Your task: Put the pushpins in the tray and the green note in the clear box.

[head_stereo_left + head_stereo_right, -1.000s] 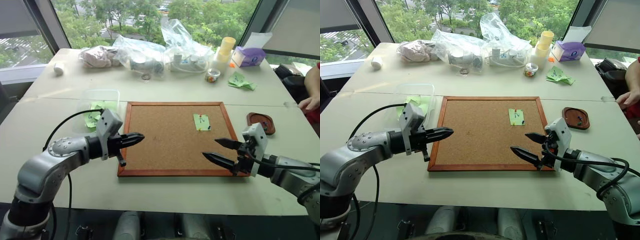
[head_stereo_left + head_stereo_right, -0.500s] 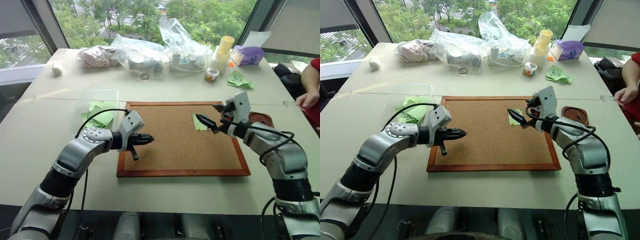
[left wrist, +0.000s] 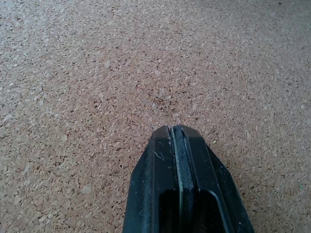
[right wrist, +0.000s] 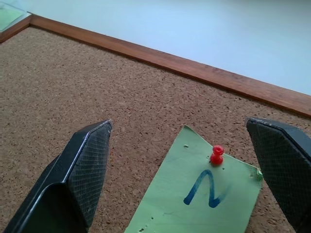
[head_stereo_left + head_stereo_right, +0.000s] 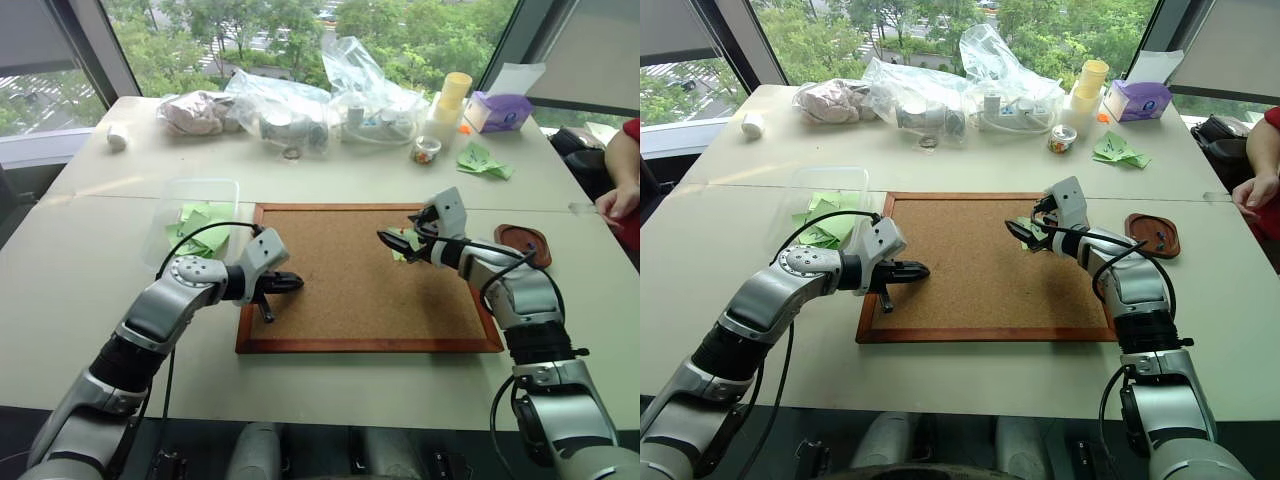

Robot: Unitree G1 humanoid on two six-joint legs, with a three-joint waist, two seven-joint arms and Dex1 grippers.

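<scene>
The right claw (image 4: 180, 160) hovered with fingers wide apart over the green note (image 4: 199, 194), pinned to the corkboard (image 5: 340, 290) by a red pushpin (image 4: 216, 154). The left claw (image 3: 178, 141) (fingers pressed together, empty) rested near the board's left edge. The tray (image 5: 522, 244) sat right of the board, the clear box (image 5: 190, 210) left.

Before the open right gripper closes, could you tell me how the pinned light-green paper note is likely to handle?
The light-green paper note looks thin, so probably floppy and light. The red pushpin holds it to the corkboard, so tugging may tear it.
</scene>
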